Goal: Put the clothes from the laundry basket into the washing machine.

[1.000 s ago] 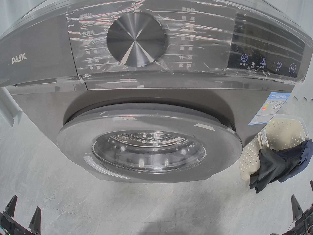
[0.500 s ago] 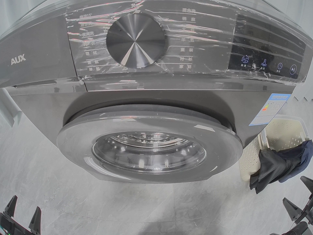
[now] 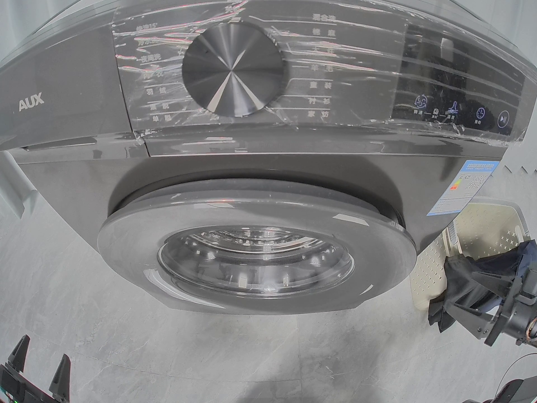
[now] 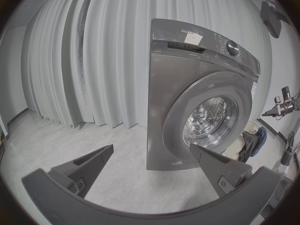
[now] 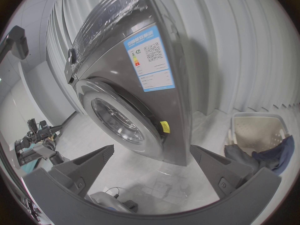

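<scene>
- Right tool: fingers spread, holding nothing. It hangs low on the right, near the basket.
- Left tool: fingers spread, holding nothing. It is low on the left, well apart from the washer and the basket.
- Basket: pale and perforated, it stands on the floor just beside the washer's right side.
- Clothes: a dark grey piece and a blue one, both draped over the basket's near rim and hanging partly outside it. Nothing is in the drum yet.
- Step in hand, as you may judge it: reach for the door's right edge with the right tool, to open it. Afterwards, for the clothes:
  - Aim at the bunched fold on the rim, not at a loose hanging edge, so that the grip takes enough cloth.
  - Close only on fabric and keep off the basket wall, or the light basket may lift or slide with the piece.
  - Raise the piece until its tail is clear of the rim before you swing it toward the washer.
- Door: shut, the drum showing through its glass. This is the main obstacle, since nothing can go in until you open it. The right tool is reaching to do that.
- Yellow tag: at the door's edge on the basket side.
- Dial: on the panel under wrinkled film. No need to touch it.
- Label: blue and white, on the washer's front right corner, above the basket.
- Curtain: pleated and pale, behind the washer, out of the way.
</scene>
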Motion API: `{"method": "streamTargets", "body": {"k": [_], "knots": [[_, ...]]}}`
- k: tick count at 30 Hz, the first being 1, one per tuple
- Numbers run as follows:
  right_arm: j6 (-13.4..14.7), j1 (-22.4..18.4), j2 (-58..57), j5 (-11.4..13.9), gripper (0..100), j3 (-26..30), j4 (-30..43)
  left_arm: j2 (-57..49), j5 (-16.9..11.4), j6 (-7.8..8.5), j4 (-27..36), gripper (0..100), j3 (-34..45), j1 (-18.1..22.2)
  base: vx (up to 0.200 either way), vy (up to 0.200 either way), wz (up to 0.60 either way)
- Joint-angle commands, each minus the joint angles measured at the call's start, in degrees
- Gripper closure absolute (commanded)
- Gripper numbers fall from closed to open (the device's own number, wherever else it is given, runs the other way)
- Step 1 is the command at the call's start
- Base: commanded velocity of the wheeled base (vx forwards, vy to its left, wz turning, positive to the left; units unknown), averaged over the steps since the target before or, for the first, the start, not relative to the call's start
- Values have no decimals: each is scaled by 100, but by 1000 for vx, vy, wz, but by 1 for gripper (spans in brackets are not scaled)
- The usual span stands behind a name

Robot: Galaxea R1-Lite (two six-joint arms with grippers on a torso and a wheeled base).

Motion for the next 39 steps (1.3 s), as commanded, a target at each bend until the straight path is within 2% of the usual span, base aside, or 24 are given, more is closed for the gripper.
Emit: {"method": "streamTargets", "body": {"k": [1,2,4,19,25,29,36,39], "knots": [[568,1486,1952,-1011,0,-34,-1231,-68,2,-3,2,0,92,1,0,0,0],[630,1644,2136,-1178,0,-43,-1425,-68,2,-3,2,0,92,1,0,0,0],[621,1750,2356,-1275,0,-86,-1653,-68,2,-3,2,0,92,1,0,0,0],[559,1776,3112,-1231,0,-737,-1776,-68,-7,-3,2,0,92,1,0,0,0],[559,1925,3130,-1249,0,-693,-1776,-68,-7,-3,2,0,92,1,0,0,0],[551,1996,2954,-1249,0,-394,-1768,-68,-7,-3,2,0,92,1,0,0,0],[287,1618,2927,-1240,0,-552,-1768,-68,-7,-3,11,0,92,1,0,0,0],[217,1503,3077,-1125,0,-798,-1776,-68,-7,-3,2,0,92,1,0,0,0]]}}
